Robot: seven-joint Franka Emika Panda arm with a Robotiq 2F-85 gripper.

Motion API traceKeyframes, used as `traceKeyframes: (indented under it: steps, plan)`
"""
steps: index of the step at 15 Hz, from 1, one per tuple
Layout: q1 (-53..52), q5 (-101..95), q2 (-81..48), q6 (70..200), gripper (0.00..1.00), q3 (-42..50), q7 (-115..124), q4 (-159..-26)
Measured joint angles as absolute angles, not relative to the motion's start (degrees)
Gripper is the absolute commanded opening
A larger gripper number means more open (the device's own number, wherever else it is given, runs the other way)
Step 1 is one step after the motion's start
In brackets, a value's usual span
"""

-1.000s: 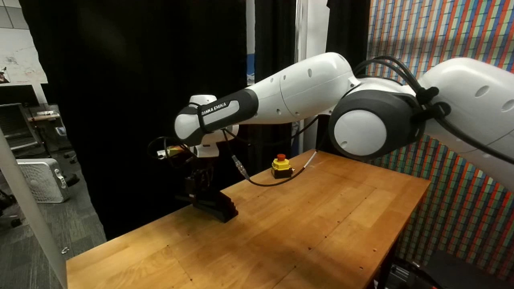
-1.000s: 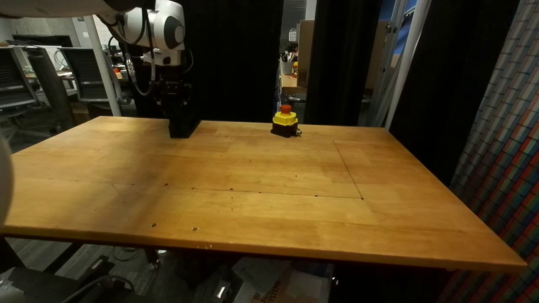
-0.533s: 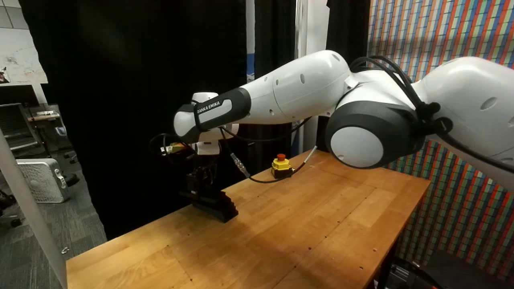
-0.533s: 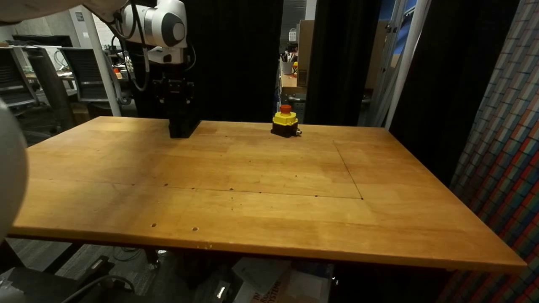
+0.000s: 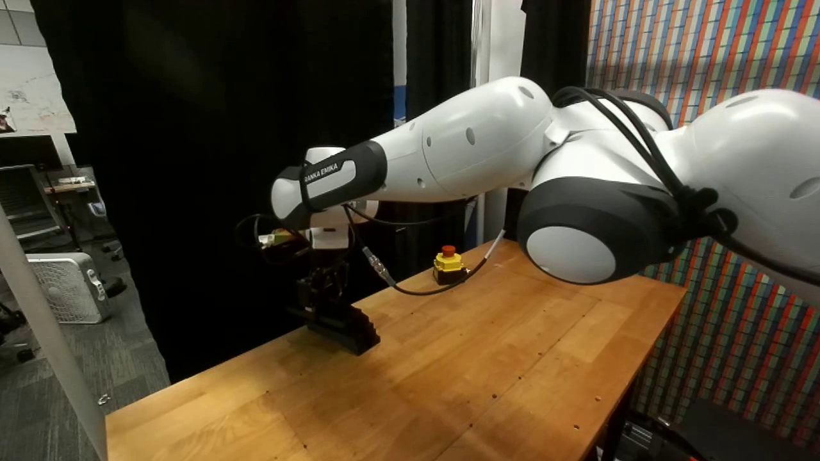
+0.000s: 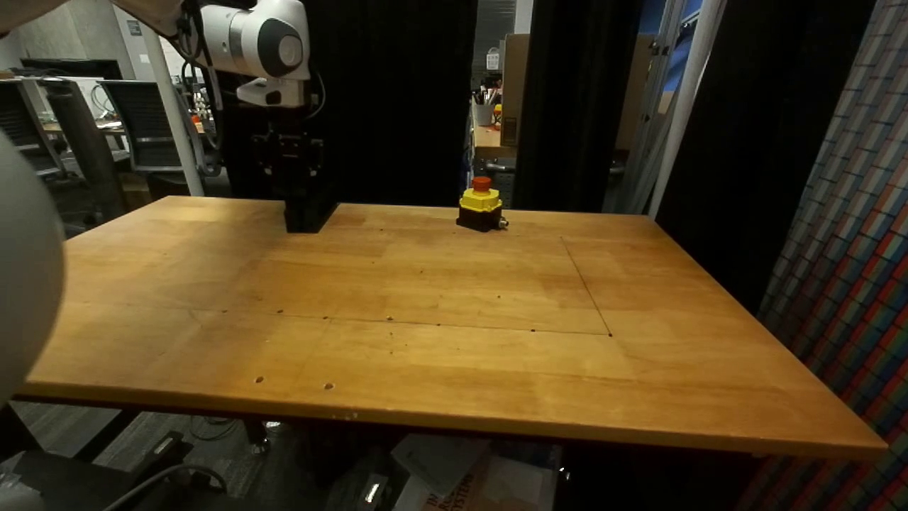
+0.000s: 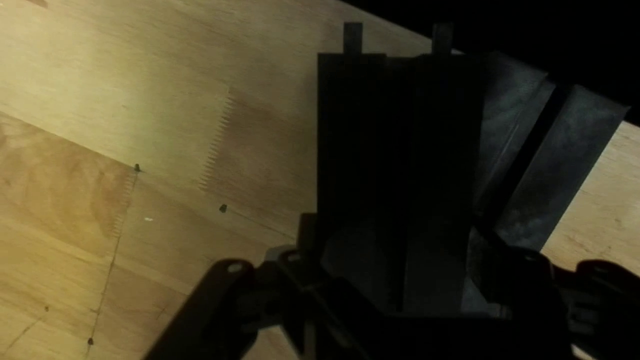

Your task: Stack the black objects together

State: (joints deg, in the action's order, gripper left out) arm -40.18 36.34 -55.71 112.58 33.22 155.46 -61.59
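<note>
1. flat, matte black rectangular bars [image 5: 349, 336] sit piled on the brown wooden surface [image 5: 461, 365], near its edge by the black cloth curtain [image 5: 237, 128], ends stepped in layers.
2. done, i judge: most of the stacking; no bar shows apart from the pile, though it's too dark to count.
3. left, probably: squaring up, as in the wrist view some bars lie at an angle to others.
4. black two-fingered hand [image 7: 397, 237]: at the pile, fingers either side of dark bars; whether they press, i cannot tell.
5. well apart: yellow button box with a red round top [image 6: 481, 200].
</note>
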Motion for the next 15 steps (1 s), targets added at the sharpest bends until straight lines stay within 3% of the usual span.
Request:
traceKeyframes:
  steps: [15]
  plan:
    - [-42.1, 38.5, -56.0, 112.4, 0.46, 37.2, 155.5, -63.4]
